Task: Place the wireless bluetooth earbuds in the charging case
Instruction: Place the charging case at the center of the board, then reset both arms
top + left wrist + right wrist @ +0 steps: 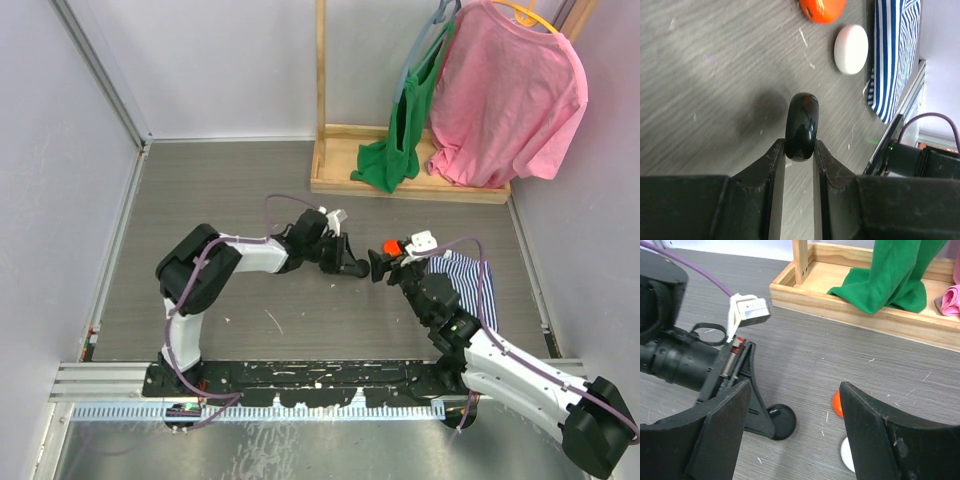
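My left gripper is shut on a glossy black round charging case, pinched on edge between the fingertips, low over the grey table. From the right wrist the same black case shows at the tip of the left fingers. My right gripper stands open and empty just above and to the right of it, facing the left gripper. An orange case and a white case lie flat, both closed, beyond the black one. No earbuds show in any view.
A blue-and-white striped cloth lies right of the cases. A wooden clothes stand with a green garment and a pink shirt stands at the back right. Grey walls close in both sides.
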`<action>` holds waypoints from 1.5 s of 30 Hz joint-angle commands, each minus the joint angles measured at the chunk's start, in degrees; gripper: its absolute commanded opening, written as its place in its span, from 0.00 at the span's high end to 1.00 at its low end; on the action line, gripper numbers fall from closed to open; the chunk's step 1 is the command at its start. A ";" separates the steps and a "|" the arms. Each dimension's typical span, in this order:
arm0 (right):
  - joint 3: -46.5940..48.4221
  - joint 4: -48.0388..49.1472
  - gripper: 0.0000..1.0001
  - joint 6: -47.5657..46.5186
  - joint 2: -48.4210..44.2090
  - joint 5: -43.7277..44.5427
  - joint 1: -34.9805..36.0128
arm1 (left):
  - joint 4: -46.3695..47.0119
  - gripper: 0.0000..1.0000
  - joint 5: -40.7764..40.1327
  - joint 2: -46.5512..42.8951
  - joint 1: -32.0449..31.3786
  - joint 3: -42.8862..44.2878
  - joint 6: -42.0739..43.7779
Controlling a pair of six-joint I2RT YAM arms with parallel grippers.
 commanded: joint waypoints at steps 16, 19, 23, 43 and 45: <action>-0.24 4.33 0.23 -0.46 -2.57 4.52 -0.22 | -11.49 0.32 -11.12 3.92 -2.23 10.24 2.41; 0.39 2.91 0.23 -0.17 -2.97 4.81 -0.26 | -13.28 0.26 -14.59 0.95 -1.63 8.18 3.50; 2.11 -0.94 0.22 0.76 -4.26 5.43 -0.19 | -15.10 0.19 -18.63 -3.73 0.05 4.66 4.94; 15.99 -32.23 0.00 14.13 -14.46 13.92 -0.22 | -32.17 0.02 -25.11 -55.87 30.21 -21.04 12.83; 18.93 -36.78 0.00 15.83 -14.72 14.23 -0.25 | -36.22 0.02 -25.87 -62.48 30.40 -20.50 12.57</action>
